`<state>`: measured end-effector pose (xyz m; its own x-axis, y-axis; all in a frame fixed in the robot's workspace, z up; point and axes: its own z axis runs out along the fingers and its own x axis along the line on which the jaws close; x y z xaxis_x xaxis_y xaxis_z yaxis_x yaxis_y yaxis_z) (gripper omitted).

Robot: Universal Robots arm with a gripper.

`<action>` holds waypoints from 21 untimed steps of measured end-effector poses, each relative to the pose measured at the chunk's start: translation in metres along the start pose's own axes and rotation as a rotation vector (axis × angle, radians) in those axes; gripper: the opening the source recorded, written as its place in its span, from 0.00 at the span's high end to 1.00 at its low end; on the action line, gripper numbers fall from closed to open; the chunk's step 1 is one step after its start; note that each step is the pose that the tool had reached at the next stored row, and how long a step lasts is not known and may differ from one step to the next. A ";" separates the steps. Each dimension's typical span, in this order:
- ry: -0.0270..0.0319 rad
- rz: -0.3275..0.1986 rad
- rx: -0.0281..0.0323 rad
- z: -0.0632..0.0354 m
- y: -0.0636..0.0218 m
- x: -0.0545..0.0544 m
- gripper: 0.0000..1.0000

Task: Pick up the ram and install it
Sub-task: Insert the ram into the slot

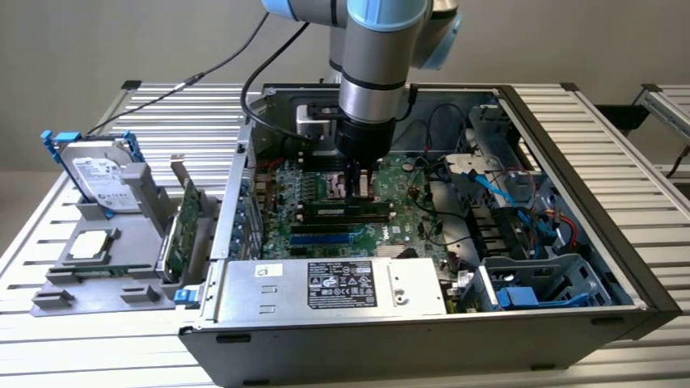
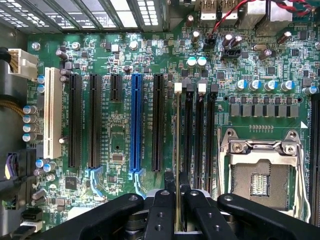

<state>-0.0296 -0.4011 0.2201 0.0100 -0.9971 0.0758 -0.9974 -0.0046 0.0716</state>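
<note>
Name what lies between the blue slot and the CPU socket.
In the wrist view: a black expansion slot, then the ram, edge-on and clamped by the gripper, then the black memory slots.

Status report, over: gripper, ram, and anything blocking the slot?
Gripper shut on ram. Ram edge-on, in line over a memory slot. No obstacle seen at slot.

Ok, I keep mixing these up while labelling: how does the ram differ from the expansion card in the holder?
The ram is a thin narrow stick; the expansion card is a broader green board. The ram is clamped in the hand above the memory slots inside the case; the expansion card stands in the grey holder outside it. Both stand on edge.
</note>
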 end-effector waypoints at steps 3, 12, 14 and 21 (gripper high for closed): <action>-0.0001 0.000 0.0000 0.0003 0.0000 0.000 0.86; -0.0001 0.001 -0.0001 0.0009 0.0000 -0.001 0.86; -0.0001 0.001 -0.0001 0.0009 0.0000 -0.001 0.86; 0.0002 0.001 -0.0003 0.0014 0.0000 -0.001 0.86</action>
<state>-0.0297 -0.3999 0.2186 0.0090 -0.9971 0.0761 -0.9974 -0.0035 0.0718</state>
